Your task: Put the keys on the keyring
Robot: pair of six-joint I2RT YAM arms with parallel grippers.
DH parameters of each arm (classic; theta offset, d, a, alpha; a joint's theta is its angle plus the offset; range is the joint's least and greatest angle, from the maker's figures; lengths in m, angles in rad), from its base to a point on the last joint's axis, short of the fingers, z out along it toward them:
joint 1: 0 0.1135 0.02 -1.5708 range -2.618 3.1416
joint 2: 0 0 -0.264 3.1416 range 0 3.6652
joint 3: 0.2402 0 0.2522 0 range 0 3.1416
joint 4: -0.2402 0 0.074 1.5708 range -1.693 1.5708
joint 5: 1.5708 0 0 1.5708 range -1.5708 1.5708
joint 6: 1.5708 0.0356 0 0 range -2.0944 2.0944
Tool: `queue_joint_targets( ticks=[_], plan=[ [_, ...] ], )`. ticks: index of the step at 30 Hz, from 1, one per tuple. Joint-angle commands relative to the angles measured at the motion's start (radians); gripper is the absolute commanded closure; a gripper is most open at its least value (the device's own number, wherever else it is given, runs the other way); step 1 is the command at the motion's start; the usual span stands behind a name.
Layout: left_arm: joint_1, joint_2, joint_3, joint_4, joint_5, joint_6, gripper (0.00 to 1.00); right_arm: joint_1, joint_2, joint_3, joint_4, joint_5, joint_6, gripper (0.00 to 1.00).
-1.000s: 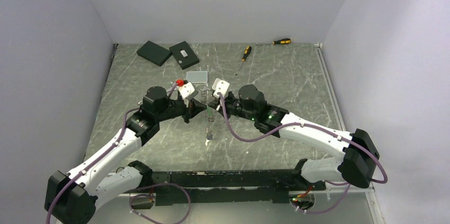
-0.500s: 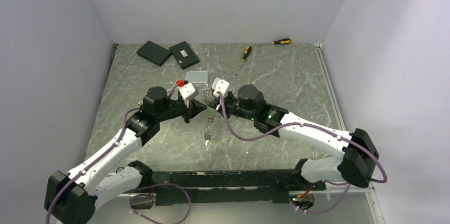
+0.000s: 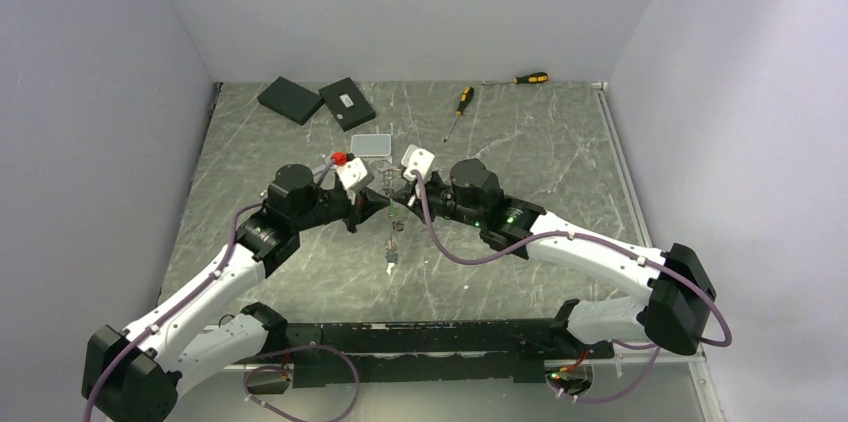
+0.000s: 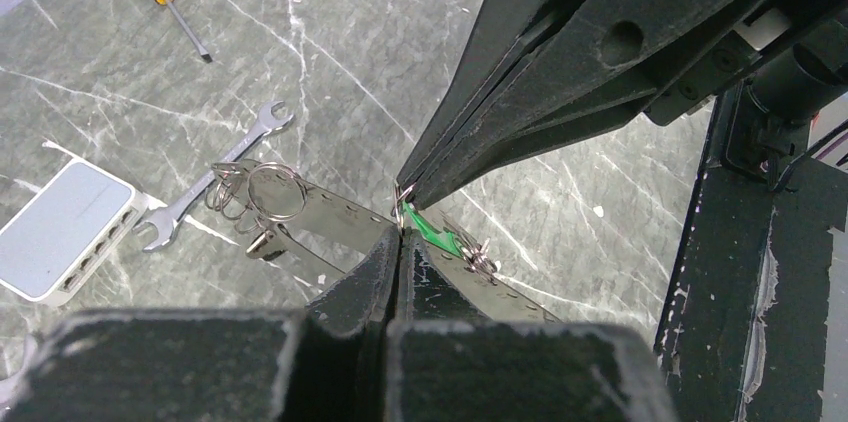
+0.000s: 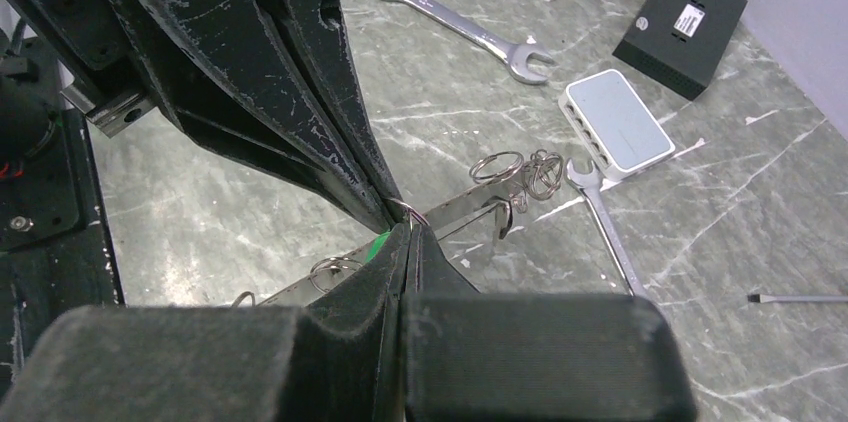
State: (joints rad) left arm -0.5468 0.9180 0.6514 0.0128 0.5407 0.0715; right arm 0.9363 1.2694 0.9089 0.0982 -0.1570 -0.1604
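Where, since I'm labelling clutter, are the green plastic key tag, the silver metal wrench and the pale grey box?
Green plastic key tag (image 4: 428, 227), left wrist view, its flat middle.
Silver metal wrench (image 4: 185, 200), left wrist view, its shaft.
Pale grey box (image 4: 60, 227), left wrist view, its top face.

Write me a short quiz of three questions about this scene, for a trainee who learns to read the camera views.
1. True or false: the left gripper and the right gripper are at opposite ends of the table.
2. What colour is the tag beside the meeting fingertips? A red, B green, C yellow.
3. Fill in: the top view shows ___ screwdrivers.
Key: 1 false, their fingertips meet over the middle; 2 B; 3 two.
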Motion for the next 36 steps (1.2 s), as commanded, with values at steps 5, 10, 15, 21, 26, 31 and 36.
queue_joint_targets(
  ticks=[5,10,15,21,26,31,36],
  plan=[
    [-0.016,-0.045,0.03,0.021,0.048,0.024,1.0,-0.026,-0.039,0.028,0.036,0.038,0.02,1.0],
    [-0.016,-0.045,0.03,0.021,0.047,0.025,1.0,-0.034,-0.054,0.025,0.029,0.039,0.02,1.0],
    [-0.019,-0.034,0.035,0.014,0.044,0.026,1.0,-0.034,-0.063,0.056,-0.013,0.004,0.0,1.0],
    [-0.02,-0.03,0.037,0.013,0.044,0.024,1.0,-0.033,-0.042,0.099,-0.054,-0.082,-0.005,1.0],
    [-0.02,-0.03,0.036,0.01,0.039,0.025,1.0,-0.033,-0.028,0.107,-0.05,-0.087,-0.004,1.0],
    [-0.021,-0.03,0.038,0.01,0.037,0.023,1.0,-0.033,-0.017,0.115,-0.058,-0.081,-0.002,1.0],
    [-0.02,-0.034,0.042,-0.003,-0.012,0.024,1.0,-0.033,-0.021,0.101,-0.086,-0.083,0.005,1.0]
  ],
)
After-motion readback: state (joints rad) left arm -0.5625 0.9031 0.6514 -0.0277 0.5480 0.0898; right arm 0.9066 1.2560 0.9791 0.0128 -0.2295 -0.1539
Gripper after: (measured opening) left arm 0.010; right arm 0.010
